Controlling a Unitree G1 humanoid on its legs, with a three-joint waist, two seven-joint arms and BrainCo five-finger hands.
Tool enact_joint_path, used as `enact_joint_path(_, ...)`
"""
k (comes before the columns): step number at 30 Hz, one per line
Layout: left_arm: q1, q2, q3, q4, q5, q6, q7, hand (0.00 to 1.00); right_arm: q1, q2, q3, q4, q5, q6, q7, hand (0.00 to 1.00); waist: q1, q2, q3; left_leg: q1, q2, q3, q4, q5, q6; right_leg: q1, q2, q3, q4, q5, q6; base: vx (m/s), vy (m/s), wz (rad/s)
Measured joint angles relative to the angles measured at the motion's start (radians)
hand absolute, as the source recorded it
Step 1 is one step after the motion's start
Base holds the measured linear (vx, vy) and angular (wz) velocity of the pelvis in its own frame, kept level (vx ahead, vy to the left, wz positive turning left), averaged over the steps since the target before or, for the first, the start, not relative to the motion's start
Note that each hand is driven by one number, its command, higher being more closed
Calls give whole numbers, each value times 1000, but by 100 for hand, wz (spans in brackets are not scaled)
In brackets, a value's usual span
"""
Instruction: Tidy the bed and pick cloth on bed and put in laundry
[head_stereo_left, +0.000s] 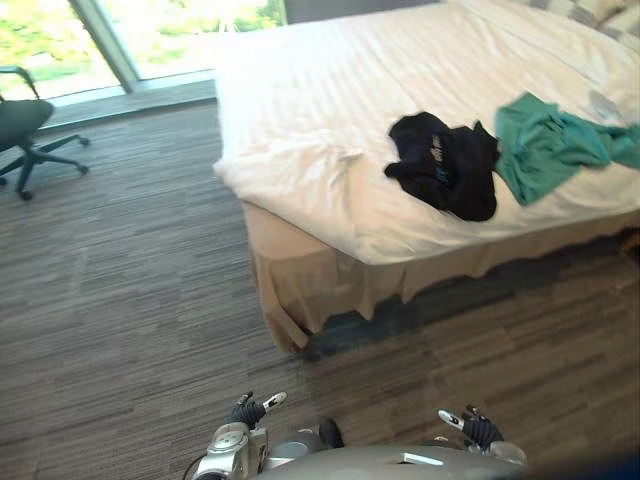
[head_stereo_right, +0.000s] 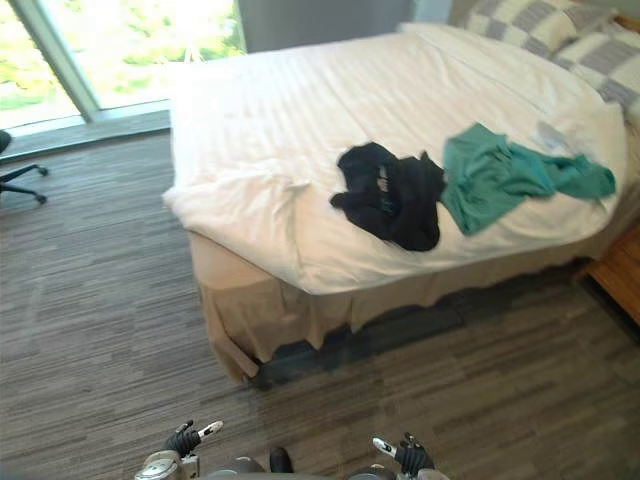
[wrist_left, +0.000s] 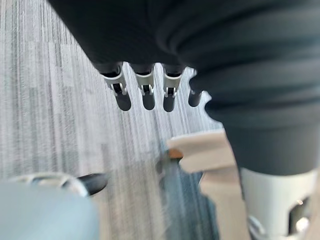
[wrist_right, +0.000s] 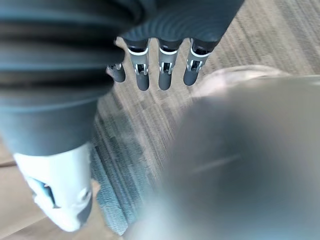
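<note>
Approach step, nothing picked up yet. Black garment and green garment side by side on bed, 1 o'clock. Left hand and right hand hanging low, fingers straight, empty. Next: walk closer, reach for black garment.

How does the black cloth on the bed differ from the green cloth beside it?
The black cloth is bunched in a compact heap; the green cloth is spread wider, one part trailing toward the pillows. The black cloth lies nearer the foot of the bed, the green cloth nearer its head. Both lie crumpled on it, side by side near the same edge.
</note>
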Motion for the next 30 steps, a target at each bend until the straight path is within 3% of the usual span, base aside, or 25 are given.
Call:
enact_joint_path(2, -4, 5, -6, 10, -2, 1, 0, 0, -3, 1, 10, 2, 3, -11, 12, 0, -1, 1, 5, 16, 20, -36, -5, -2, -3, -45, 43, 19, -50, -39, 9, 181, -9, 79)
enact_joint_path(4, 0, 3, -8, 19, -6, 3, -1, 0, -8, -4, 14, 3, 4, -26, 23, 0, -3, 14, 10, 38, 60, -81, -1, -5, -28, -73, 148, 78, -307, -30, 35, 197, -54, 57)
enact_joint_path(5, 0, 3, -8, 19, -5, 3, -2, 0, -8, -3, 15, 3, 9, -27, 23, 0, -3, 14, 10, 42, 64, -88, -2, -5, -32, -74, 166, 95, -358, -22, 42, 218, -108, 58)
enact_joint_path(6, -2, 3, -8, 20, -1, 3, -5, 0, -6, -4, 26, 4, 22, -26, 24, 0, -6, 14, 11, 51, 72, -115, -1, -10, -48, -78, 210, 147, -504, 23, 42, 256, -156, 54)
enact_joint_path(8, -2, 2, -6, 22, 3, 0, -12, 0, -7, -8, 35, 5, 23, -26, 28, 0, -8, 16, 12, 70, 79, -135, 5, -25, -74, -76, 240, 182, -645, 112, 28, 319, -210, 44)
enact_joint_path(9, 0, 5, -1, 24, 5, -2, -19, 0, -7, -8, 44, 7, 22, -26, 38, 0, -7, 5, 19, 84, 77, -136, 18, -47, -105, -48, 242, 194, -716, 251, 21, 334, -281, 22)
enact_joint_path(10, 1, -2, -1, 37, 15, -6, -22, 0, -11, -21, 48, 14, 22, -27, 54, 0, -11, 21, 24, 103, 104, -127, 22, -60, -126, -28, 262, 175, -705, 262, -10, 262, -242, 19)
enact_joint_path(11, 1, -7, 0, 37, 23, -10, -23, 0, -13, -29, 51, 14, 22, -27, 56, 0, -11, 28, 23, 100, 114, -118, 23, -65, -134, -28, 270, 171, -706, 258, -13, 170, -179, 5)
enact_joint_path(13, -1, -41, 11, 38, 40, -23, -21, 0, -42, -57, 59, 18, 24, -27, 64, 0, -13, 73, 30, 111, 155, -103, 26, -81, -158, -17, 311, 160, -720, 233, -38, 217, -198, -1)
enact_joint_path(17, 1, -47, 28, 44, 42, -32, -22, 0, -50, -67, 86, 25, 73, -13, 63, 0, -14, 87, 29, 116, 223, -76, 61, -115, -199, 9, 369, 139, -723, 174, -59, 146, -138, 3)
enact_joint_path(20, 1, -41, 30, 45, 72, -62, -19, 0, -48, -65, 90, 26, 82, 12, 60, 0, -10, 73, 36, 69, 242, -40, 198, -134, -204, 33, 376, 140, -748, 158, -68, 100, -64, 7)
enact_joint_path(21, -2, -37, 38, 44, 84, -76, -15, 0, -45, -62, 93, 28, 81, 30, 56, 0, -10, 62, 34, 5, 260, -16, 349, -139, -208, 59, 375, 144, -782, 159, -66, 71, -60, -12)
enact_joint_path(22, -2, -42, 43, 38, 84, -93, 2, 0, -41, -71, 102, 33, 80, 44, 52, 0, -6, 71, 33, -69, 294, 5, 544, -131, -200, 94, 382, 155, -819, 160, -66, 104, -47, -21)
enact_joint_path(24, 9, -50, 45, 39, 84, -112, 6, 0, -39, -79, 109, 34, 77, 55, 51, 0, -2, 88, 33, -123, 315, 7, 667, -165, -187, 121, 384, 183, -828, 163, -67, 197, 75, -43)
enact_joint_path(25, 22, -61, 44, 39, 84, -124, 13, 0, -33, -89, 106, 35, 73, 64, 51, 0, -3, 105, 24, -128, 318, 31, 643, -201, -177, 132, 378, 220, -831, 168, -74, 197, 124, -60)
enact_joint_path(27, 27, -62, 34, 39, 83, -131, 13, 0, -33, -89, 96, 33, 58, 65, 51, 0, -6, 110, 21, -125, 319, 64, 504, -195, -169, 131, 365, 249, -831, 180, -54, 185, 165, -66)
enact_joint_path(28, 19, -63, 22, 40, 83, -135, 5, 0, -32, -90, 83, 33, 58, 66, 51, 0, -14, 125, 12, -125, 319, 62, 312, -109, -182, 130, 366, 259, -837, 188, -40, 223, 223, -51)
enact_joint_path(29, 19, -66, 21, 43, 83, -136, 0, 0, -31, -87, 74, 37, 58, 68, 48, 0, -12, 129, 11, -111, 310, 64, 297, -103, -194, 133, 361, 265, -842, 191, -33, 267, 256, -33)
enact_joint_path(30, 16, -57, 15, 40, 82, -138, -7, 0, -18, -81, 67, 34, 57, 76, 43, 0, -12, 103, -2, -75, 266, 89, 231, -64, -179, 136, 336, 268, -871, 216, 7, 216, 216, -17)
